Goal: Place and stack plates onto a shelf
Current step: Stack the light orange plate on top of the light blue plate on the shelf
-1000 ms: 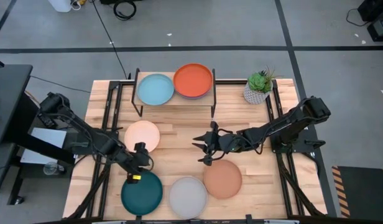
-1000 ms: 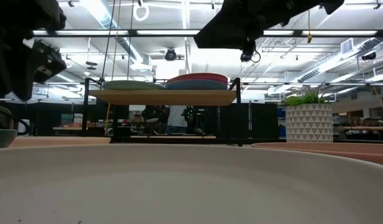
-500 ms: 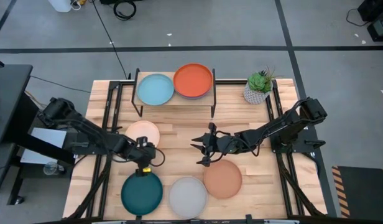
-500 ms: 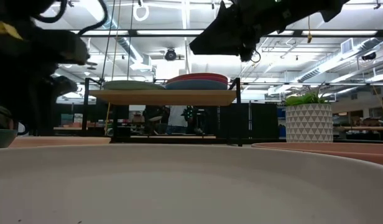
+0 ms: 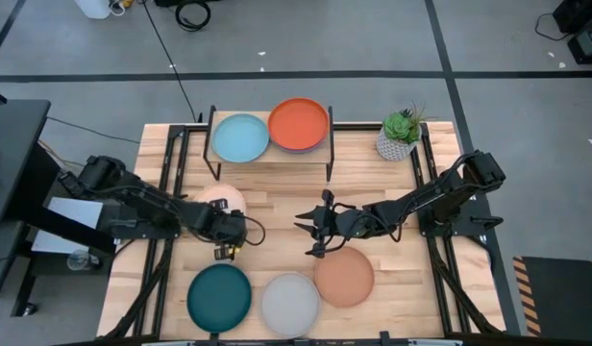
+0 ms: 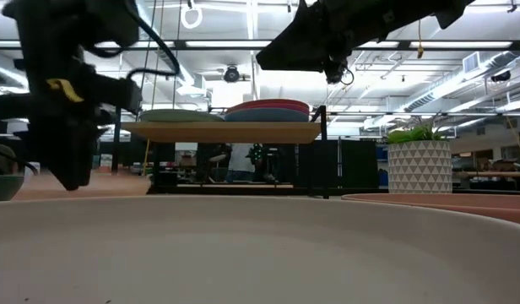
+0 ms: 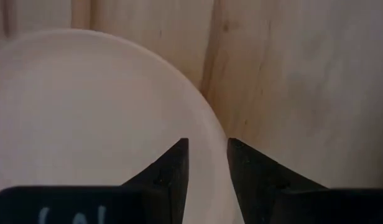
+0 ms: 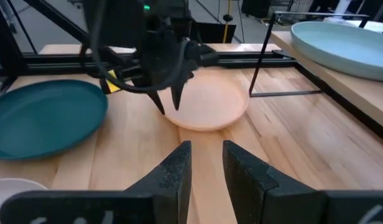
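The cream plate (image 5: 214, 202) lies flat on the table left of centre. My left gripper (image 5: 227, 235) is open and points down over the plate's near-right rim (image 7: 207, 124), one finger over the plate and one over the table. It also shows in the right wrist view (image 8: 170, 104). My right gripper (image 5: 310, 234) is open and empty above the table's middle, just beyond the salmon plate (image 5: 344, 277). The dark teal plate (image 5: 219, 296) and the grey plate (image 5: 290, 304) lie along the near edge. The shelf (image 5: 272, 152) at the far side holds the pale blue plate (image 5: 240, 137) and the orange plate (image 5: 298, 123), which tops a stack. My left gripper's fingers (image 7: 173, 165) stand on either side of the cream plate's near-right rim, coming from above and pointing down. I cannot tell whether they touch it. The plate lies flat on the table.
A potted plant (image 5: 400, 135) in a white pot stands at the far right, beside the shelf. Black metal rails (image 5: 171, 168) run along the table's left and right sides. Bare wood lies between the shelf and the near row of plates.
My left gripper has gone from above the dark teal plate's far rim toward the table's far edge, to the cream plate's near-right rim. The plates have stayed where they were.
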`<state>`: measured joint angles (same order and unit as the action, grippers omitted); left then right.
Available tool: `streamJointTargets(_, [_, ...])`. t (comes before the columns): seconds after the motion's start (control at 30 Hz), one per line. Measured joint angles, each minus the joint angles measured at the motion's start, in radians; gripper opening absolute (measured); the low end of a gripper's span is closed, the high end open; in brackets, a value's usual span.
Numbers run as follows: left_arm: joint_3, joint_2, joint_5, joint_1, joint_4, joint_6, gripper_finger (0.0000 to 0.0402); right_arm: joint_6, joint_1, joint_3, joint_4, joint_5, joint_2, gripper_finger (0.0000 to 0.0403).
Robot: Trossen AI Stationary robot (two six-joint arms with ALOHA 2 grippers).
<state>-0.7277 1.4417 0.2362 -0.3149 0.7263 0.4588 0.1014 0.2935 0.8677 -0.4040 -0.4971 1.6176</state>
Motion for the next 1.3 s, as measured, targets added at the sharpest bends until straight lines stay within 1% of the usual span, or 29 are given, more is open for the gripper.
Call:
streamJointTargets(0.1, [0.002,0.019,-0.048,0.032,-0.02,-0.047,0.0118,0.001,0.0,0.0,0.004,0.0,0.0,0.0097])
streamJointTargets(0.17, [0.002,0.025,-0.057,0.048,-0.04,-0.06,0.0118,0.001,0.0,0.0,0.011,0.0,0.0,0.0097])
streamJointTargets(0.33, [0.002,0.025,-0.078,0.08,-0.032,-0.086,0.0118,0.007,0.0,0.0,0.015,0.0,0.0,0.0097])
streamJointTargets(0.47, [0.002,0.009,-0.121,0.097,0.003,-0.099,0.0118,0.011,0.001,0.0,0.015,0.001,0.0,0.0097])
streamJointTargets(0.67, [0.001,-0.03,-0.123,0.123,0.037,-0.103,0.0118,0.024,0.001,0.0,0.015,0.001,0.0,0.0097])
streamJointTargets(0.97, [-0.02,-0.05,-0.156,0.113,0.055,-0.052,0.0118,0.027,0.002,0.0,0.017,0.001,0.0,0.0097])
streamJointTargets(1.17, [-0.018,-0.046,-0.144,0.088,0.05,-0.024,0.0118,0.027,0.005,0.0,0.017,0.001,0.0,0.0097])
streamJointTargets(1.3, [-0.017,-0.022,-0.115,0.085,0.057,-0.025,0.0118,0.027,0.013,0.0,0.017,0.001,0.0,0.0097])
